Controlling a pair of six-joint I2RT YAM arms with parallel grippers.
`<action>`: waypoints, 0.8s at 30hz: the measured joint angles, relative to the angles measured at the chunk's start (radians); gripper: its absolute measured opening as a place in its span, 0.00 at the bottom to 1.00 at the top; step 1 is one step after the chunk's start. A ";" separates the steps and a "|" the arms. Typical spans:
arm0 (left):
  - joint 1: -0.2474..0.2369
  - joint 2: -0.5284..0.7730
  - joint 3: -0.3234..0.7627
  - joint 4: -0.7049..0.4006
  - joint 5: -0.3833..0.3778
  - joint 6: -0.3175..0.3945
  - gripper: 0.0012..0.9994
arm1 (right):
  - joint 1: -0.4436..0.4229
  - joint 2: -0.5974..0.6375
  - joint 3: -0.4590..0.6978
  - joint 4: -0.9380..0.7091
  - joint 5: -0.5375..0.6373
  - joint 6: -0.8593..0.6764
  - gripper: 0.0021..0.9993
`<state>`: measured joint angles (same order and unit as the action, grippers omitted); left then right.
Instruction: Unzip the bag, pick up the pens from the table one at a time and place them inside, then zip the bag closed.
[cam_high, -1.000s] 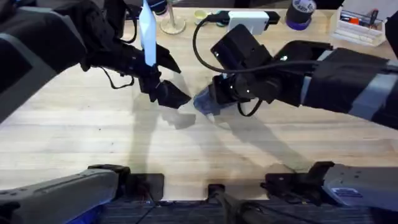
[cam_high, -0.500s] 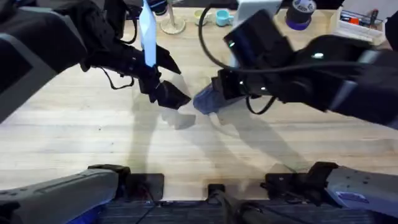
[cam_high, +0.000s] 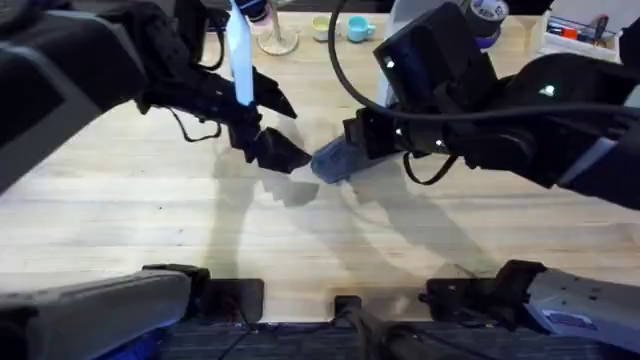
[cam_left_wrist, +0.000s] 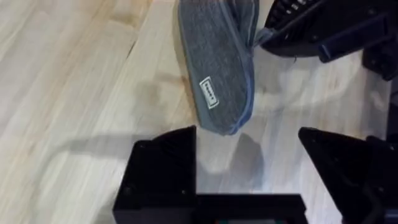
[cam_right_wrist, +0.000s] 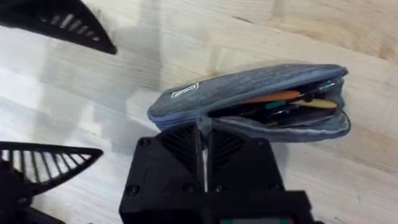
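From above, the two arm bases sit at the near edge of the table (cam_high: 150, 215), with bare pale planks stretching ahead of them. Mid-table hangs the bag (cam_high: 335, 160), grey and rounded, held above the wood by the right gripper. The left gripper (cam_high: 275, 152) hangs just beside the bag's near end; in the left wrist view its fingers (cam_left_wrist: 163, 163) stand apart, holding nothing, with the pouch's end between and beyond them. The right gripper (cam_high: 365, 135) reaches in from the other side and sits over the bag; in the right wrist view its fingers (cam_right_wrist: 186, 146) are pressed together at the zipper line, pinching the fabric edge or the pull, which of the two cannot be told. There the bag gapes at its far end, with pens (cam_right_wrist: 280, 102) inside, orange and green. Beyond, along the table's far edge, stand a small cup (cam_high: 361, 28) and a roll of tape (cam_high: 484, 18).
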<state>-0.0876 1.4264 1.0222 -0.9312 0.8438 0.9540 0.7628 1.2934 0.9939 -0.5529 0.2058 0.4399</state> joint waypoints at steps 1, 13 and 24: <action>-0.006 0.016 0.000 0.003 0.010 0.000 0.99 | 0.000 0.000 0.000 0.000 0.000 0.000 0.03; -0.133 0.224 0.000 0.044 0.051 0.000 0.99 | 0.000 0.000 0.000 0.000 0.000 0.000 0.03; -0.149 0.271 0.000 0.171 0.048 -0.004 0.42 | 0.000 0.000 0.000 0.004 0.000 0.000 0.03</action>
<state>-0.2367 1.6970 1.0218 -0.7605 0.8920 0.9501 0.7628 1.2934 0.9939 -0.5485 0.2060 0.4397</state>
